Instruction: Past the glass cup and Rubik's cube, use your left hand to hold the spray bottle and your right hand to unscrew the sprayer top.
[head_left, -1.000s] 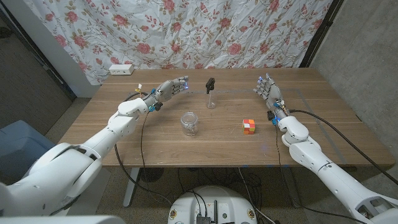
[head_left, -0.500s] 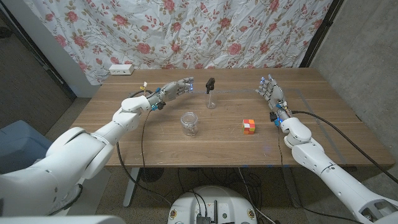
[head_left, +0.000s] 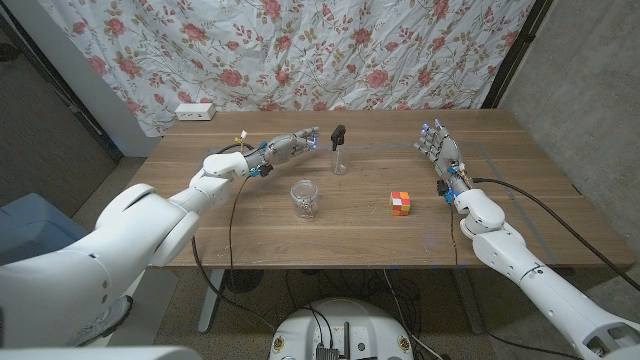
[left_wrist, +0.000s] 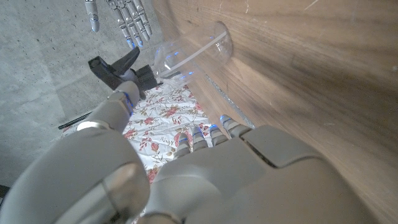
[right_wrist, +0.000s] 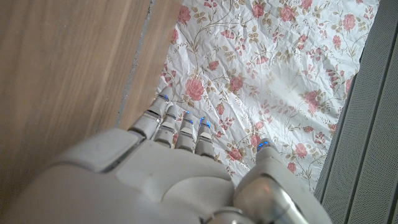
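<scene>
Spray bottle (head_left: 339, 152) upright, black sprayer top (head_left: 338, 133) uppermost; both hands' fingers (head_left: 300, 139) apart, empty.

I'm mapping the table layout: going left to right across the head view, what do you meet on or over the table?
White power strip → left hand → glass cup → spray bottle → Rubik's cube → right hand.

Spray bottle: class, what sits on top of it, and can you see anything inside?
A black sprayer top sits on the clear spray bottle. The body looks see-through; whether liquid is inside cannot be told at this size.
</scene>
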